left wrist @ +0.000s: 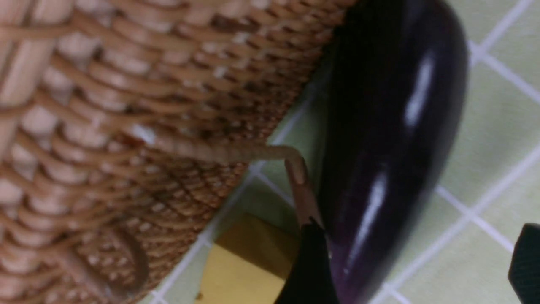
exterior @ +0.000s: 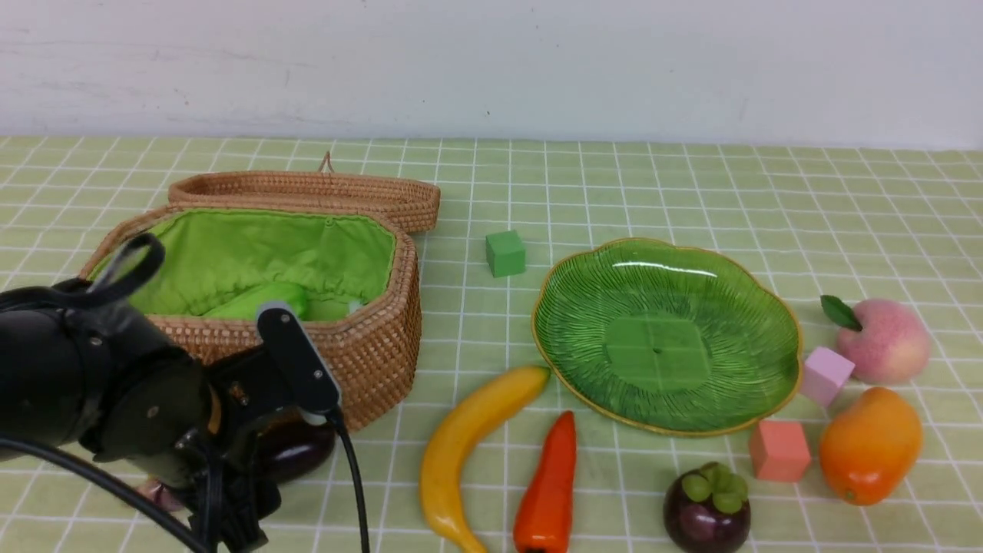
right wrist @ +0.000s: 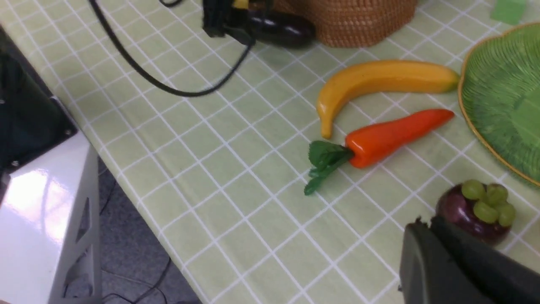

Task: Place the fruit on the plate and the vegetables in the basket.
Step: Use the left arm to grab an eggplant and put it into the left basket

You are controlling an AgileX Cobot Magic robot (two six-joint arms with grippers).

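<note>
The dark purple eggplant (left wrist: pixel 392 139) lies on the cloth against the wicker basket (exterior: pixel 369 346). My left gripper (left wrist: pixel 417 228) is open astride it. One finger (left wrist: pixel 310 270) sits between eggplant and basket, the other (left wrist: pixel 527 261) stands clear of it. A light green gourd (exterior: pixel 261 299) rests in the basket's green lining. The banana (exterior: pixel 476 445), orange-red carrot (exterior: pixel 549 488), mangosteen (exterior: pixel 706 507), mango (exterior: pixel 872 445) and peach (exterior: pixel 883 342) lie around the bare green plate (exterior: pixel 664 334). My right gripper (right wrist: pixel 424 221) is shut and empty, hovering by the mangosteen (right wrist: pixel 476 211).
A green cube (exterior: pixel 505 253) sits left of the plate. A lilac cube (exterior: pixel 825 375) and a salmon cube (exterior: pixel 779 449) sit at its right rim. A yellow block (left wrist: pixel 244 270) lies by the basket wall. The basket lid (exterior: pixel 307 192) hangs open behind. The table edge (right wrist: pixel 139 198) drops off near the right arm.
</note>
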